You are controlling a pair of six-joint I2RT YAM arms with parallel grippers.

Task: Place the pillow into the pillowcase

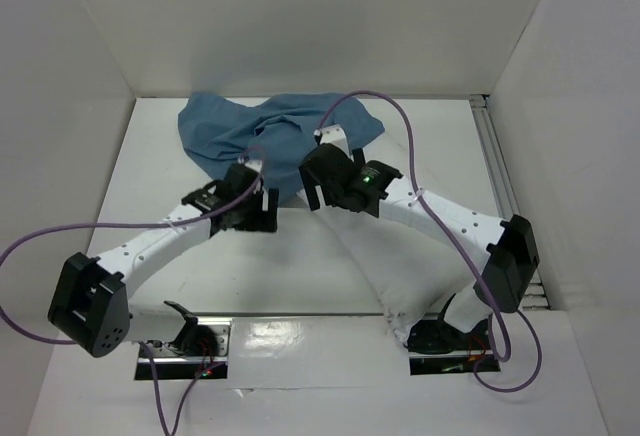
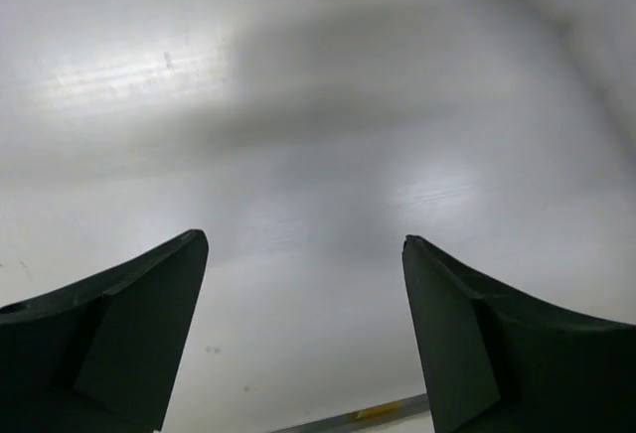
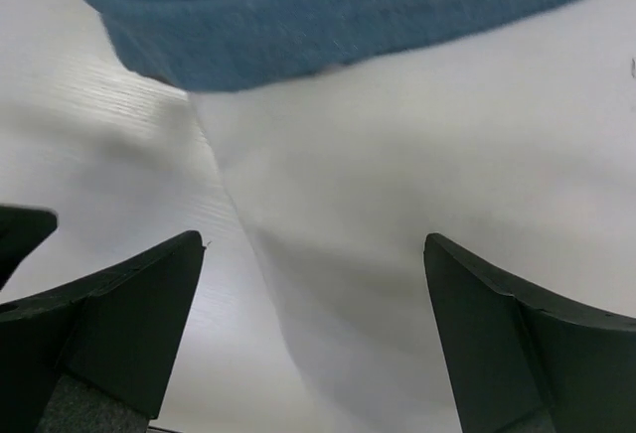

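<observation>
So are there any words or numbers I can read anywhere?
None can be read.
The pillowcase and pillow are plain.
A small yellow mark, low in the left wrist view, is too blurred to read.

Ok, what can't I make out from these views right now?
Top view: whether the pillow end is inside the pillowcase or merely under it; the left tool and right tool block that junction.
Right wrist: the pillowcase is cut off by the top edge, its opening unseen.
Left wrist: the pillowcase is a blurred sliver at the top edge.
</observation>
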